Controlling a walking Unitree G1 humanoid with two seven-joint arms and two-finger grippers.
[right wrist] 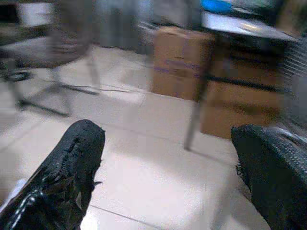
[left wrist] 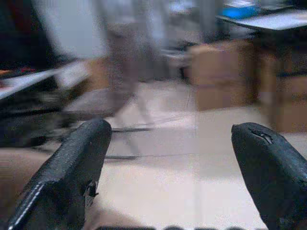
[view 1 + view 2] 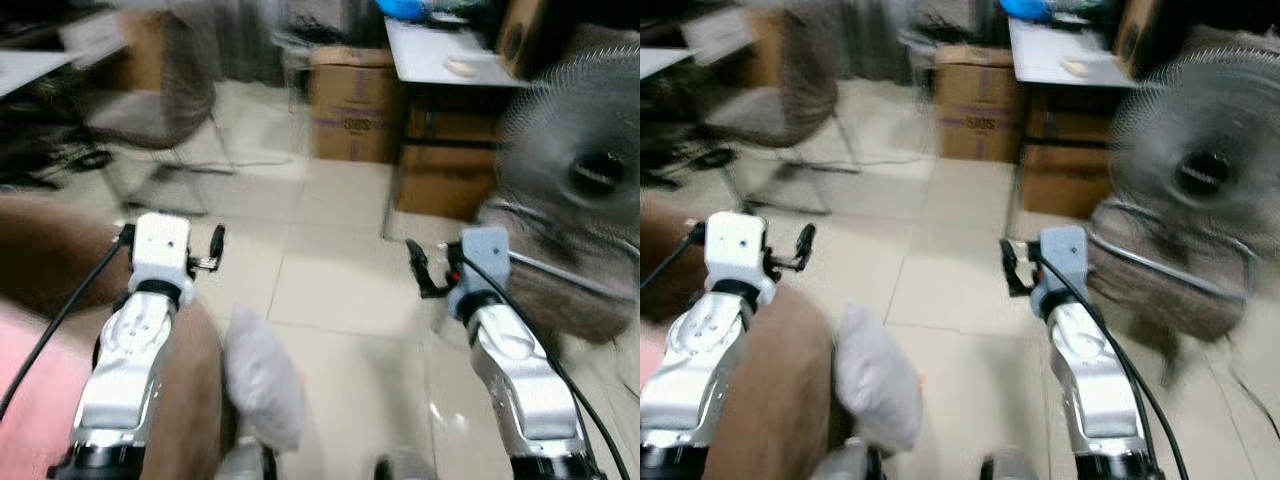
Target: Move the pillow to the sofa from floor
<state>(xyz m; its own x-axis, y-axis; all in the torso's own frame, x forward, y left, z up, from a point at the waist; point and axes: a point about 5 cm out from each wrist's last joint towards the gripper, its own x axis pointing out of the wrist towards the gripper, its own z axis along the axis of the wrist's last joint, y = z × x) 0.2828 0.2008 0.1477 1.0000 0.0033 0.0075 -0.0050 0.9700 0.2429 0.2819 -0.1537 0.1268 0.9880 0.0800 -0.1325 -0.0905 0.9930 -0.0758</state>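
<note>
Left eye view, blurred: a white pillow (image 3: 262, 375) lies on the tiled floor (image 3: 340, 270), against the side of a brown sofa (image 3: 185, 400) at the lower left. The left arm reaches forward above the sofa's edge, and its pincer (image 3: 170, 262) is near the pillow but not touching it. The right pincer (image 3: 432, 270) is held over bare floor, well apart from the pillow. Beyond stand a cardboard box (image 3: 350, 102), a counter (image 3: 440, 55), a chair (image 3: 150, 90) and, at the right, a fan (image 3: 580, 165).

Right eye view: the same scene. The pillow (image 3: 872, 375) rests between the sofa (image 3: 775, 400) and the right arm, nearer the sofa.

Left wrist view: the left pincer (image 2: 180, 163) is spread wide with nothing between its fingers (image 2: 69, 177). Floor (image 2: 192, 158) and boxes (image 2: 225, 72) show beyond.

Right wrist view: the right pincer (image 1: 168, 172) is likewise wide apart and holds nothing. Its fingers (image 1: 62, 177) frame the floor (image 1: 153, 158), a box (image 1: 180, 62) and the counter (image 1: 240, 26).
</note>
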